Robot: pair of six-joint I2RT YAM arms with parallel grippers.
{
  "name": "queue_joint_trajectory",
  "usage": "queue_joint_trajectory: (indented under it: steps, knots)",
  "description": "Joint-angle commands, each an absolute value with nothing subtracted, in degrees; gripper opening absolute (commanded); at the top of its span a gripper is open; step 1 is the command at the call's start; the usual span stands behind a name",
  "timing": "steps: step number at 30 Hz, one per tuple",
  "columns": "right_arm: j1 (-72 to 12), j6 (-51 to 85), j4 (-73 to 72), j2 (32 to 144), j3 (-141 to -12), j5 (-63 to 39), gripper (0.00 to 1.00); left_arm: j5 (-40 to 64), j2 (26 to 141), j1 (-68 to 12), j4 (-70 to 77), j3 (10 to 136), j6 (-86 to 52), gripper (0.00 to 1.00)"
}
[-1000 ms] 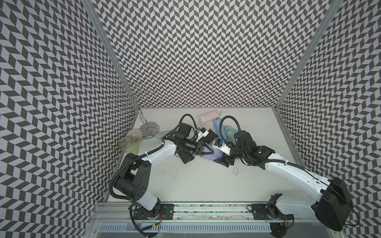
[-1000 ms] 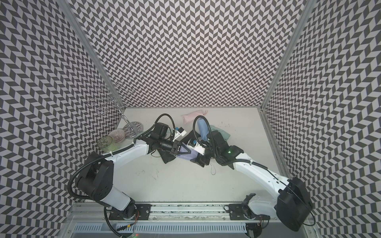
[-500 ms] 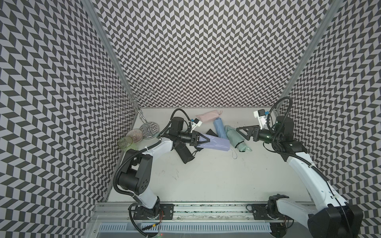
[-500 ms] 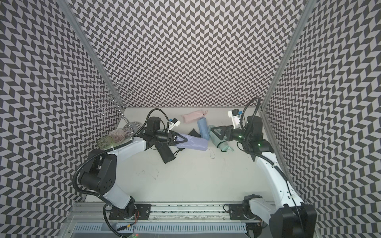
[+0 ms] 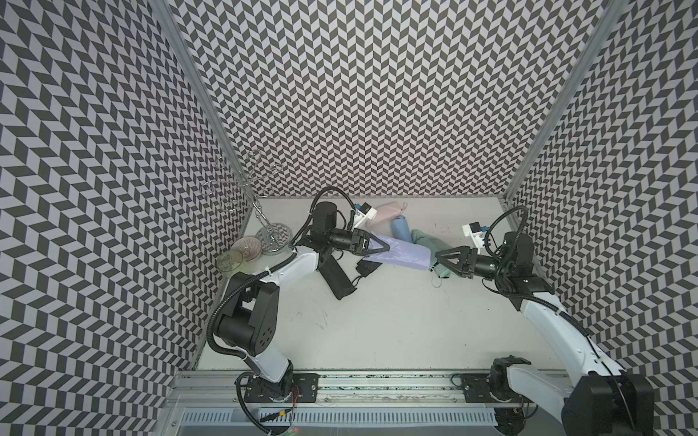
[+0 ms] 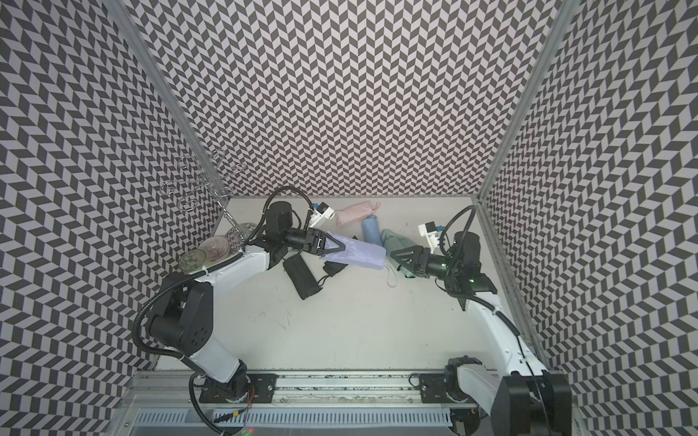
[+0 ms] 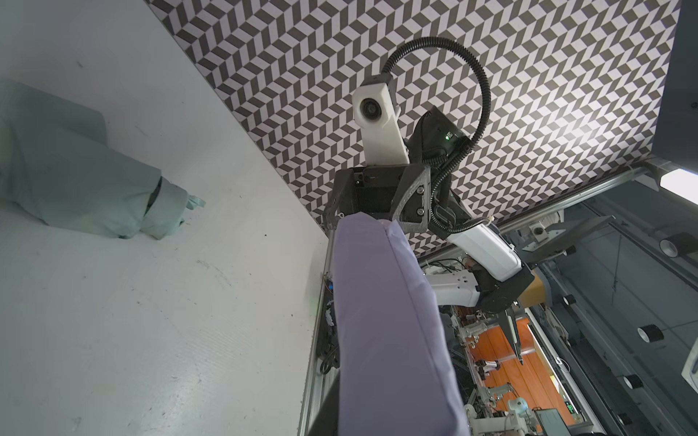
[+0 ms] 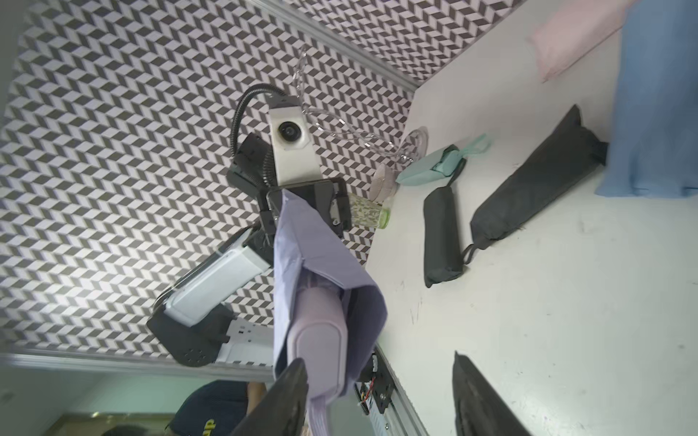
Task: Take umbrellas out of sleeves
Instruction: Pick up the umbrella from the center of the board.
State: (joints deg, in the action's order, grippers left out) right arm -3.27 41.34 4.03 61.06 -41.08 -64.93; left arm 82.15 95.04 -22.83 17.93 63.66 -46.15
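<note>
Lavender umbrella (image 5: 406, 256) sleeved, left hand (image 5: 383, 247) clamped on it, right hand (image 8: 377, 358) apart, handle (image 8: 321, 339) seen only from right wrist

Twin arms wear glossy white shells, the left arm (image 5: 298, 264) and the right arm (image 5: 559, 328), and we note matte black joint housings and a ribbed aluminium rail (image 5: 377, 381) at their bases. Black corrugated cable (image 7: 434, 40) loops at each wrist. We see a white camera housing (image 7: 377, 124) with a round dark lens above each black, triangular-framed claw, the left gripper (image 5: 386, 249) and the right gripper (image 5: 438, 257). Small screws (image 7: 418, 191) stud a printed bracket, and a green light (image 7: 447, 136) glows.
</note>
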Motion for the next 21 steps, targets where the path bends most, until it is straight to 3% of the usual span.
queue_joint_trajectory:
  steps: [1, 7, 21]
  knots:
    - [-5.1, 42.0, 1.2, 59.0, -41.7, -68.0, 0.58, 85.5, 93.0, -24.1, 21.5, 63.9, -46.8, 0.16]
    - [-6.0, 42.0, 1.2, 57.9, -40.8, -68.4, 0.48, 85.6, 92.8, -24.4, 20.8, 64.7, -46.7, 0.15]
    - [-6.9, 43.9, -1.1, 56.2, -37.5, -69.4, 0.44, 85.0, 92.7, -23.5, 20.1, 65.5, -46.5, 0.15]
